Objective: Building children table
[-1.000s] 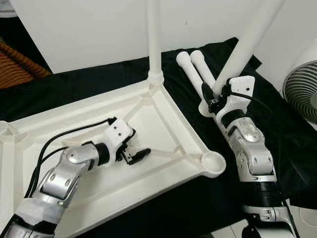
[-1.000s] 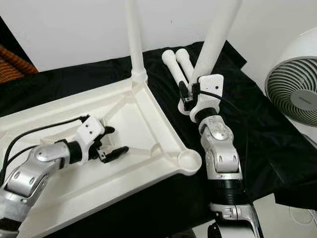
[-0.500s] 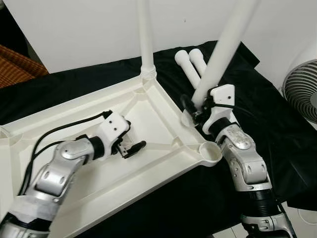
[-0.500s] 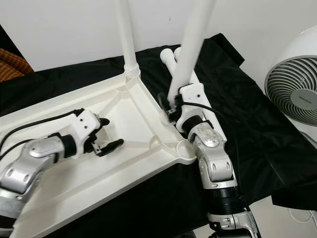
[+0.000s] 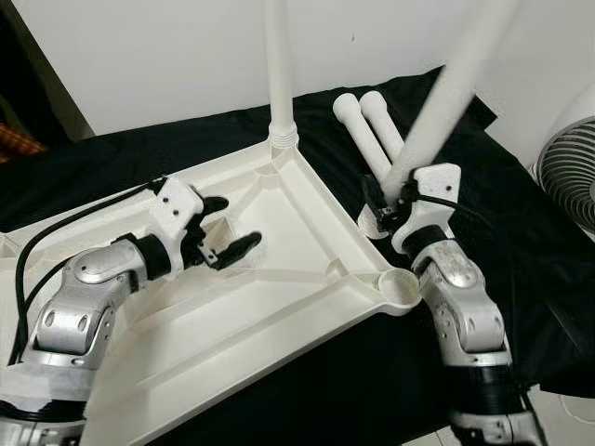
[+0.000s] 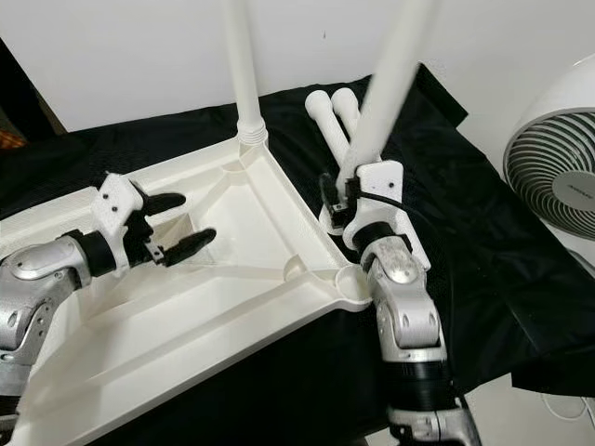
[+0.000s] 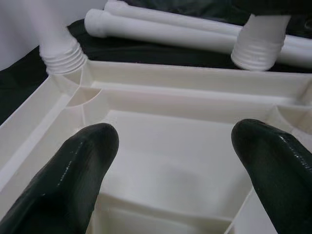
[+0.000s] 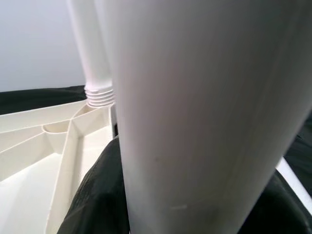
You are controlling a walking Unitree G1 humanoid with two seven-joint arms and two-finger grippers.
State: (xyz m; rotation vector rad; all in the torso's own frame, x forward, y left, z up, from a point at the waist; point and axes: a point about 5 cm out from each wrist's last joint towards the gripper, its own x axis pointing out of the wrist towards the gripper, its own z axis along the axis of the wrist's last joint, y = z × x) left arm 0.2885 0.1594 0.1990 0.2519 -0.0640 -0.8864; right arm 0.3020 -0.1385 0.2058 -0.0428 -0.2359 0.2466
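The white tabletop (image 5: 279,307) lies upside down on a black cloth. One white leg (image 5: 277,65) stands upright, screwed into its far corner. My right gripper (image 5: 390,200) is shut on a second leg (image 5: 437,111), which leans to the right. Its threaded end (image 7: 257,48) hangs just outside the tabletop's right rim, above the cloth. The near right corner socket (image 5: 400,286) is empty. My left gripper (image 5: 223,228) hovers open over the tabletop's underside, nothing between its fingers (image 7: 83,165). The held leg (image 8: 195,107) looms large in the right wrist view.
Two loose white legs (image 5: 372,125) lie side by side on the cloth behind my right gripper. A white fan (image 6: 558,167) stands at the right. A white wall runs behind the cloth.
My right gripper carried the leg's threaded end over the tabletop's right rim and back to just outside it. My left gripper moved toward the far left of the underside, fingers still open.
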